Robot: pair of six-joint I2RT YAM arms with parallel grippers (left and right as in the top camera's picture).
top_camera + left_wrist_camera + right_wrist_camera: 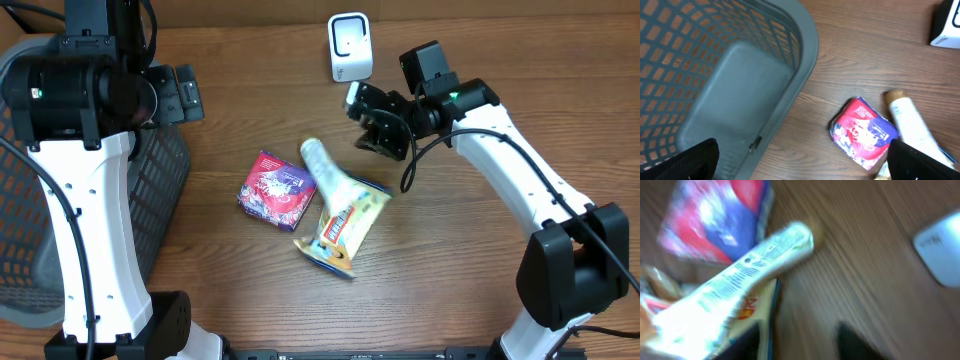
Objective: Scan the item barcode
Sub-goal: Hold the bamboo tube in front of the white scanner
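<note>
The right arm reaches in over the worktop (430, 290). Its end effector (379, 129) is spread and empty, between the white scanner (349, 46) and the white printed pack (328, 175), which lies across a yellow snack pouch (345, 225). The left end effector (801, 165) is spread wide over the grey basket (740, 100).

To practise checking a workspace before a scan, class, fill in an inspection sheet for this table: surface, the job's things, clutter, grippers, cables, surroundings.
Surface: wooden table, bare wood between the items.
Job's things: white scanner upright at the far edge; white tube lying across a yellow snack bag; red packet beside them, on the basket's side.
Clutter: nothing seen.
Grippers: left gripper open, empty, near the basket's rim; right gripper open, empty, between scanner and tube.
Cables: black cable looping under the right arm.
Surroundings: grey mesh basket by the left arm.
</note>
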